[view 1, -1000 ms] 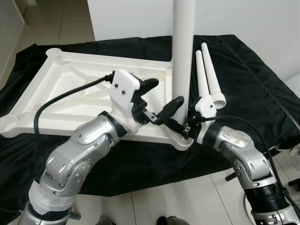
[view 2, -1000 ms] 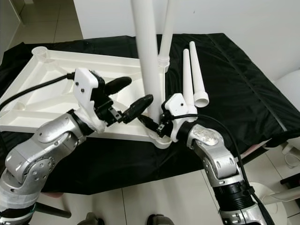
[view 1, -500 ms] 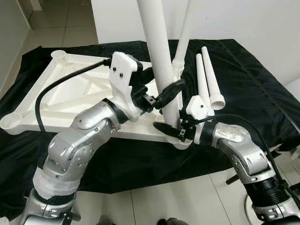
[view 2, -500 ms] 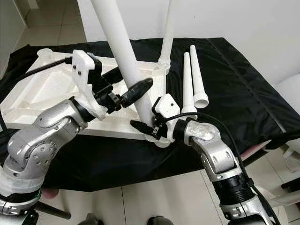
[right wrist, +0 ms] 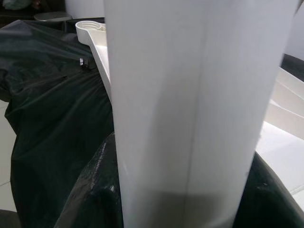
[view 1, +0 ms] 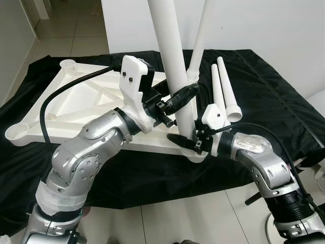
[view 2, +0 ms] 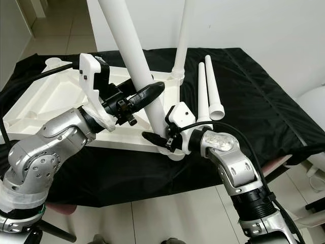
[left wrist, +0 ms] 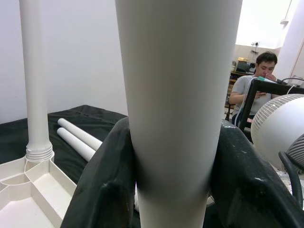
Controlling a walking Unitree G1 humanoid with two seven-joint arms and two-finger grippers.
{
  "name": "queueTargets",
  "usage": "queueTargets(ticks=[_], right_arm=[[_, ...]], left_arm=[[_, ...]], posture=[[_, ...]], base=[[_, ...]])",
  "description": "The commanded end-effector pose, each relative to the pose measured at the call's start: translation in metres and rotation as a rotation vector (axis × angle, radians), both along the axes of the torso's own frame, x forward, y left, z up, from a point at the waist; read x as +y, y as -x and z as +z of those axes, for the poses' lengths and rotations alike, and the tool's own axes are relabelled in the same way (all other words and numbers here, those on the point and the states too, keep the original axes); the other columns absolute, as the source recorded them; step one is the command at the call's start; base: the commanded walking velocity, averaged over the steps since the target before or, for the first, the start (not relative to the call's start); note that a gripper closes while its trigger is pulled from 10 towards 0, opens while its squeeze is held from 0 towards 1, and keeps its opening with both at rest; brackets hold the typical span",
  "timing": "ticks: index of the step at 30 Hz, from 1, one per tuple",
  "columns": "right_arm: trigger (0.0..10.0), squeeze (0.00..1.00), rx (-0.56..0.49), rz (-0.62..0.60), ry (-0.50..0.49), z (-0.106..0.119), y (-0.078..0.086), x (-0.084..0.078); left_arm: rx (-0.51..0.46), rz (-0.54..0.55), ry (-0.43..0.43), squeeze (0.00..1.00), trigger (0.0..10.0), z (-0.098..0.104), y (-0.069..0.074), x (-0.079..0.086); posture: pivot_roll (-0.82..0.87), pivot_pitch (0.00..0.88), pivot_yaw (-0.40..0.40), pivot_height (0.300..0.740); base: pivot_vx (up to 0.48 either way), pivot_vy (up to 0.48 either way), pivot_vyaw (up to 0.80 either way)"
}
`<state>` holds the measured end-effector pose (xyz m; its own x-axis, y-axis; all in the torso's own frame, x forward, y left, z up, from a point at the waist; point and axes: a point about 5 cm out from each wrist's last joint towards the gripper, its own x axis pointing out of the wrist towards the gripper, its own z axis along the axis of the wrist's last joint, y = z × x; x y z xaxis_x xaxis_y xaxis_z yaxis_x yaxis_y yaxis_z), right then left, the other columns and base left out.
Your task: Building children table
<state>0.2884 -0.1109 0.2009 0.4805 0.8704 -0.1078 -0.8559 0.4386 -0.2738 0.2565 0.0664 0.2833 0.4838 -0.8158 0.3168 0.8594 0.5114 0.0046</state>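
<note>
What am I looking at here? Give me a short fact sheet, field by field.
Work surface: black cloth
Main piece: white tabletop, lying underside up
Leg being fitted: near leg, tilted, foot at the near corner socket
Leg already in: far leg, upright in the back corner
Spare legs: two loose legs, side by side on the cloth
Left claw: shut on the near leg, higher up
Right claw: shut on the near leg, near its base

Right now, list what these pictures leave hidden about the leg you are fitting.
- Near leg top: cut off by the upper edge in both eye views.
- Its foot in the corner socket: covered by the right gripper, so its seating is unclear.
- Left gripper contact: inner pads blocked by the leg in the left wrist view.
</note>
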Motion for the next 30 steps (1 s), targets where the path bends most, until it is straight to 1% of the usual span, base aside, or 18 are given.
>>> queueTargets(ticks=[1,2,3,5,6,8,9,10,11,13,16,18,19,21,24,25,28,30], right_arm=[[10.0,0.0,0.02,-0.013,-0.007,0.001,-0.002,-0.003],[10.0,1.0,0.017,-0.029,-0.027,0.002,-0.004,-0.002],[10.0,1.0,0.019,-0.038,-0.048,0.003,-0.006,-0.002],[10.0,1.0,0.019,-0.038,-0.048,0.003,-0.006,-0.002],[10.0,1.0,0.013,-0.045,-0.064,0.005,-0.006,-0.001],[10.0,1.0,0.009,-0.048,-0.072,0.005,-0.007,0.0],[10.0,1.0,-0.011,-0.074,-0.087,0.008,-0.009,0.002],[10.0,1.0,-0.011,-0.074,-0.087,0.008,-0.009,0.002],[10.0,0.0,-0.036,-0.103,-0.112,0.013,-0.012,0.006],[10.0,0.0,-0.07,-0.155,-0.155,0.02,-0.018,0.01],[10.0,0.0,-0.079,-0.174,-0.17,0.022,-0.02,0.012],[10.0,0.0,-0.114,-0.233,-0.206,0.028,-0.024,0.016],[10.0,0.0,-0.121,-0.249,-0.216,0.029,-0.026,0.017],[10.0,0.0,-0.124,-0.266,-0.223,0.029,-0.027,0.018],[10.0,0.0,-0.145,-0.328,-0.228,0.027,-0.031,0.022],[10.0,0.0,-0.145,-0.328,-0.228,0.027,-0.031,0.022],[10.0,0.0,-0.183,-0.432,-0.215,0.023,-0.039,0.03],[10.0,0.0,-0.186,-0.453,-0.212,0.022,-0.04,0.032]], left_arm=[[-0.062,-0.092,-0.014,0.0,0.0,0.008,0.005,-0.001],[-0.047,-0.061,-0.004,0.0,10.0,0.01,0.002,-0.001],[-0.025,-0.033,-0.001,0.0,10.0,0.011,-0.001,-0.002],[-0.025,-0.033,-0.001,0.0,10.0,0.011,-0.001,-0.002],[-0.001,-0.002,-0.005,0.0,10.0,0.012,-0.005,-0.002],[0.015,0.018,-0.01,0.0,10.0,0.012,-0.007,-0.002],[0.007,0.033,-0.015,0.0,10.0,0.015,-0.009,-0.001],[0.007,0.033,-0.015,0.0,10.0,0.015,-0.009,-0.001],[0.002,0.048,-0.025,0.0,10.0,0.018,-0.012,0.001],[0.0,0.088,-0.033,0.0,10.0,0.022,-0.019,0.005],[-0.005,0.112,-0.049,0.0,10.0,0.023,-0.022,0.006],[0.003,0.192,-0.086,0.0,10.0,0.023,-0.03,0.006],[0.004,0.214,-0.096,0.0,10.0,0.024,-0.032,0.006],[0.016,0.222,-0.093,0.0,10.0,0.024,-0.033,0.005],[0.027,0.256,-0.089,0.0,10.0,0.027,-0.035,0.001],[0.027,0.256,-0.089,0.0,10.0,0.027,-0.035,0.001],[0.045,0.321,-0.069,0.0,10.0,0.03,-0.041,-0.003],[0.053,0.331,-0.062,0.0,10.0,0.031,-0.042,-0.003]], posture=[[-0.01,0.0,-0.024,0.74],[0.0,0.0,-0.025,0.74],[0.0,0.0,-0.025,0.74],[0.0,0.0,-0.025,0.74],[0.0,0.0,-0.027,0.74],[0.0,0.0,-0.027,0.74],[0.0,0.0,-0.03,0.74],[0.0,0.0,-0.03,0.74],[0.0,0.0,-0.03,0.74],[0.01,0.0,-0.031,0.74],[0.01,0.0,-0.031,0.74],[0.0,0.0,-0.03,0.74],[0.0,0.0,-0.03,0.74],[0.0,0.0,-0.031,0.74],[0.01,0.0,-0.033,0.74],[0.01,0.0,-0.033,0.74],[0.01,0.0,-0.036,0.74],[0.01,0.0,-0.036,0.74]], base=[[0.0,0.0,0.0],[0.0,0.0,0.0],[0.0,0.0,0.0],[0.0,0.0,0.0],[0.0,0.0,0.0],[0.0,0.0,0.0],[0.0,0.0,0.0],[0.0,0.0,0.0],[0.0,0.0,0.0],[0.0,0.0,0.0],[0.0,0.0,0.0],[0.0,0.0,0.0],[0.0,0.0,0.0],[0.0,0.0,0.0],[0.0,0.0,0.0],[0.0,0.0,0.0],[0.0,0.0,0.0],[0.0,0.0,0.0]])
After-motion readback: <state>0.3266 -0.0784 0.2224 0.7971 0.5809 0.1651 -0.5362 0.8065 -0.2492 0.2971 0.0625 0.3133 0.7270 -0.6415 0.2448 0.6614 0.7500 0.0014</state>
